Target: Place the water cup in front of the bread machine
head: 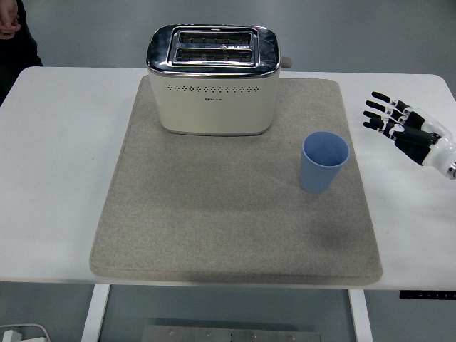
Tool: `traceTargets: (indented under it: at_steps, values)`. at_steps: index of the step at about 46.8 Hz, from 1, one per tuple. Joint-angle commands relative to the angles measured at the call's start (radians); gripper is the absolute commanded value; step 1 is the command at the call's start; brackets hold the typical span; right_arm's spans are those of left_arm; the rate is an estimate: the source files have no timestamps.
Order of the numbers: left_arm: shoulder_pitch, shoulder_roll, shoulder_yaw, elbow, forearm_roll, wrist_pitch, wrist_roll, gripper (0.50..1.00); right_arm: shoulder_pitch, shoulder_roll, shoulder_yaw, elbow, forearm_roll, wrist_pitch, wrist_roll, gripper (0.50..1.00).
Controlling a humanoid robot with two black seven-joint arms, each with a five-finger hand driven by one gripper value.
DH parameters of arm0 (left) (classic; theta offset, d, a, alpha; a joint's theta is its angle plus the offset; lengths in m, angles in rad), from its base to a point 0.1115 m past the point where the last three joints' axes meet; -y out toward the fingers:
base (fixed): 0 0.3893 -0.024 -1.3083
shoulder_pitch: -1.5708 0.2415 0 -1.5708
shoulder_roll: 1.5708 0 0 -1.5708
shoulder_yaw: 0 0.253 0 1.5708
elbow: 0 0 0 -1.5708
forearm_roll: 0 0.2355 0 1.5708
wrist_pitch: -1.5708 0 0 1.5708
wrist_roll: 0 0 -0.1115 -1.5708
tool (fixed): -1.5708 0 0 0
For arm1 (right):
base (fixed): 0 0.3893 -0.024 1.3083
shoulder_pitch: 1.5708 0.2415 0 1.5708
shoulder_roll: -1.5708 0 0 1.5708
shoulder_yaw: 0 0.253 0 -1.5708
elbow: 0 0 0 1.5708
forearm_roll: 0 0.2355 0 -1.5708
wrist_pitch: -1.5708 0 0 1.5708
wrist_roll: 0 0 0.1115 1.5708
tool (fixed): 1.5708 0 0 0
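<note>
Head view: empty blue cup upright on mat; right hand spread, empty.

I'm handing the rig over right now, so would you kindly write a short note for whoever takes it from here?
Right hand: open, fingers spread, holding nothing, over the bare table at the right edge, clear of the cup.
Left hand: not in view.
Blue water cup: upright and empty on the beige mat, near its right side, to the front right of the bread machine, which sits at the mat's back.
Done: the cup is in front of the machine, off to its right.
Left: nothing but to bring the right hand to rest.
</note>
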Motion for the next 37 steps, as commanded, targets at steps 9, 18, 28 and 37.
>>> traceTargets:
  at_steps: [9, 18, 28, 37]
  values:
    - [0.000, 0.000, 0.000, 0.000, 0.000, 0.000, 0.000, 1.000, -0.065, -0.081, 0.000, 0.114, -0.058, 0.013, 0.040, 0.913]
    - [0.000, 0.000, 0.000, 0.000, 0.000, 0.000, 0.000, 1.000, -0.101, -0.136, 0.001, 0.199, -0.090, 0.011, 0.061, 0.913]
    - [0.000, 0.000, 0.000, 0.000, 0.000, 0.000, 0.000, 1.000, -0.128, -0.150, 0.003, 0.228, -0.130, 0.007, 0.127, 0.913]
    - [0.000, 0.000, 0.000, -0.001, 0.000, 0.000, 0.000, 1.000, -0.151, -0.150, 0.009, 0.256, -0.167, -0.013, 0.206, 0.913]
